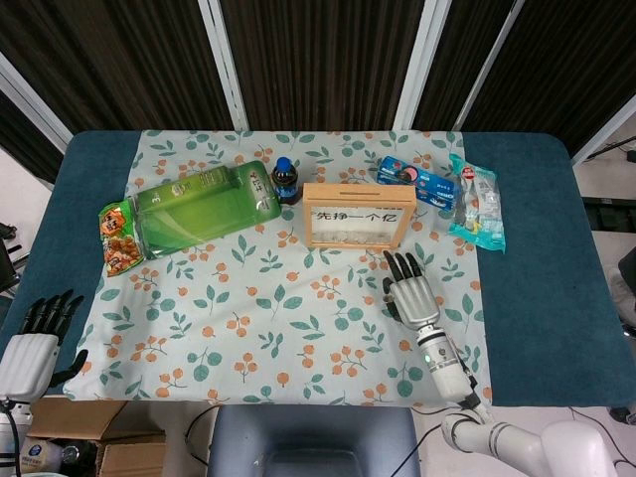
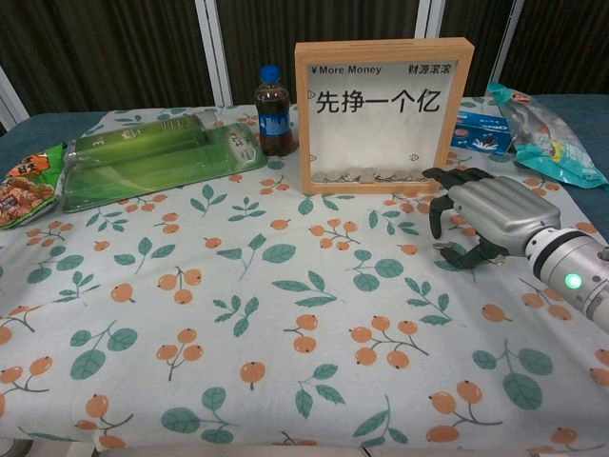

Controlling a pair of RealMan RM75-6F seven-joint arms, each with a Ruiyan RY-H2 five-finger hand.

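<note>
Just one frame (image 2: 383, 116), one bottle (image 2: 273, 110), two hands

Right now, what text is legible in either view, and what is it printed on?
"¥ More Money": top left of the glass-fronted wooden frame box.
"财源滚滚": its top right.
"先挣一个亿": large, across its front.
Too small or blurred: dark cola bottle with blue cap, green plastic package, orange snack bag, blue biscuit pack, teal snack bag.
</note>
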